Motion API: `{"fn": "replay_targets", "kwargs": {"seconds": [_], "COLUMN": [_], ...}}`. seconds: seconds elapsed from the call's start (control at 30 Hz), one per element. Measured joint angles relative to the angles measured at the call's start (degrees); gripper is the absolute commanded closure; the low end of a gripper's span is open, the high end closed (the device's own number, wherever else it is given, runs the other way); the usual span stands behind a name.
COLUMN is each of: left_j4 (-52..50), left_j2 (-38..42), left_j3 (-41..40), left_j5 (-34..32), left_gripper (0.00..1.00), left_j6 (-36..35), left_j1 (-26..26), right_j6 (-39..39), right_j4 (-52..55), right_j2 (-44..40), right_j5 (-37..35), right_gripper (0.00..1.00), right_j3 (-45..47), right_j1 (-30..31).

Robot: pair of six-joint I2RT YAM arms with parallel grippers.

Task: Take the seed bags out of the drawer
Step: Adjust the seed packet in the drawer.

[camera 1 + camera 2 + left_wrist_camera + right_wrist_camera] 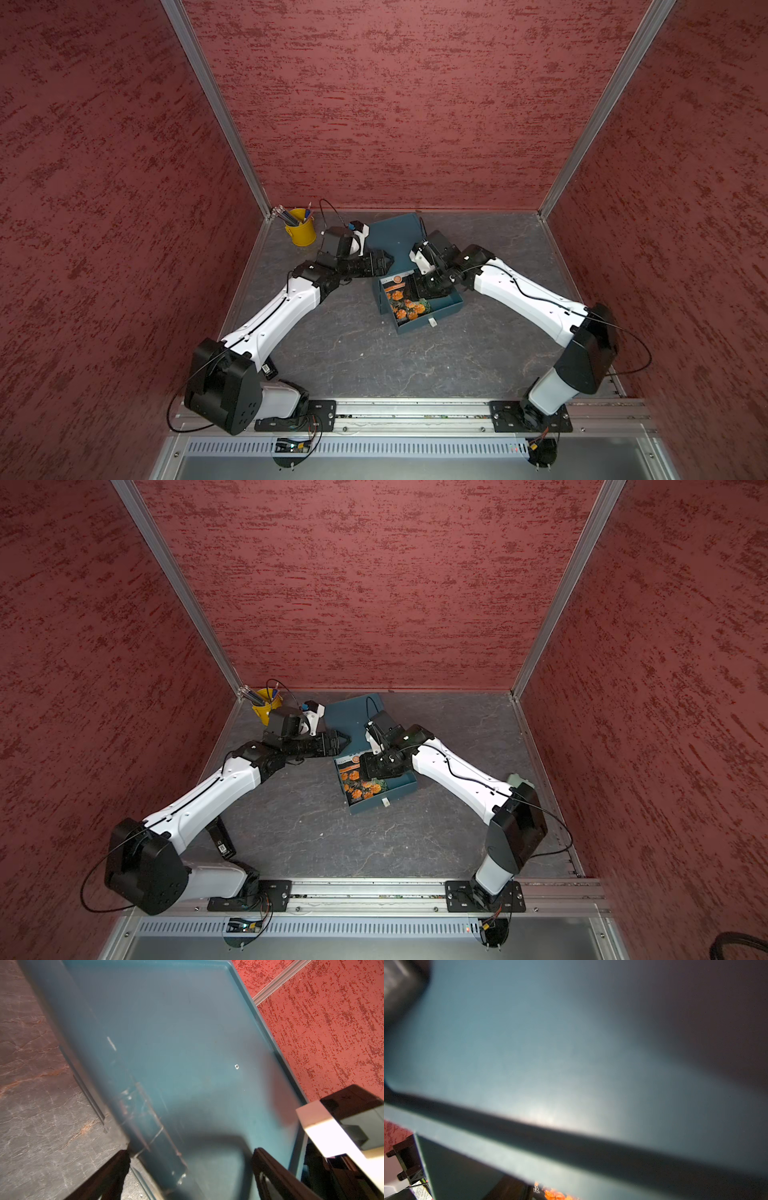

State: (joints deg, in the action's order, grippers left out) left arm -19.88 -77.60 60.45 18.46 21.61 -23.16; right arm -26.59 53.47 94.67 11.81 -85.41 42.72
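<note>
Ok, status, everything placed relative to the teal cabinet [395,235], which stands on the grey surface [353,357] by the back wall.

The drawer [448,308] is out of the cabinet's front, toward my bases, with the white pull tab [432,322] on its outer wall. I can't tell whether its back end sits inside the cabinet, since my right wrist covers that joint.

The seed bags [405,308] lie flat in the drawer, in the half toward the cabinet's left side. Only the top one shows clearly, with orange flowers and a white strip at the cabinet end. I can't tell how many lie under it. The right wrist view catches a sliver of that top bag [554,1194]; the rest is teal blur.

My right gripper [412,291] is down in the drawer at the cabinet end, over the bags' edge. The tips are hidden from above and blurred at the wrist, so I can't tell how the jaws stand or whether they touch a bag.

My left gripper [389,261] is at the cabinet's left front corner, jaws spread wide. One finger [110,1176] is off the cabinet's side and the other is over its top. I can't tell if they make contact.

The yellow pencil bucket [301,235] stands left of the cabinet, apart from it.
</note>
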Motion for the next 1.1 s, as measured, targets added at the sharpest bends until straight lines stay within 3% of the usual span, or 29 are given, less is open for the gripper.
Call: {"fn": "replay_targets", "kwargs": {"seconds": [0.43, 0.73, 0.83, 0.97, 1.1], "left_j4": [0.39, 0.44, 0.44, 0.44, 0.42], "left_j2": [0.04, 0.04, 0.04, 0.04, 0.04], "left_j3": [-0.26, -0.24, -0.24, -0.24, -0.24], "left_j5": [0.11, 0.15, 0.15, 0.15, 0.13], "left_gripper": [0.05, 0.05, 0.05, 0.05, 0.05], "left_j6": [0.04, 0.04, 0.02, 0.02, 0.02], "left_j1": [0.07, 0.07, 0.07, 0.07, 0.07], "right_j6": [0.11, -0.7, -1.25, -1.84, -2.32], "right_j4": [0.76, 1.09, 1.25, 1.64, 2.05], "right_j2": [1.62, 1.44, 1.42, 1.46, 1.57], "right_j5": [0.83, -3.41, -5.88, -7.98, -8.81], "right_gripper": [0.62, 0.58, 0.62, 0.8, 0.91], "right_j3": [-1.11, -1.18, -1.18, -1.18, -1.18], "right_j1": [-0.11, 0.33, 0.7, 0.7, 0.68]}}
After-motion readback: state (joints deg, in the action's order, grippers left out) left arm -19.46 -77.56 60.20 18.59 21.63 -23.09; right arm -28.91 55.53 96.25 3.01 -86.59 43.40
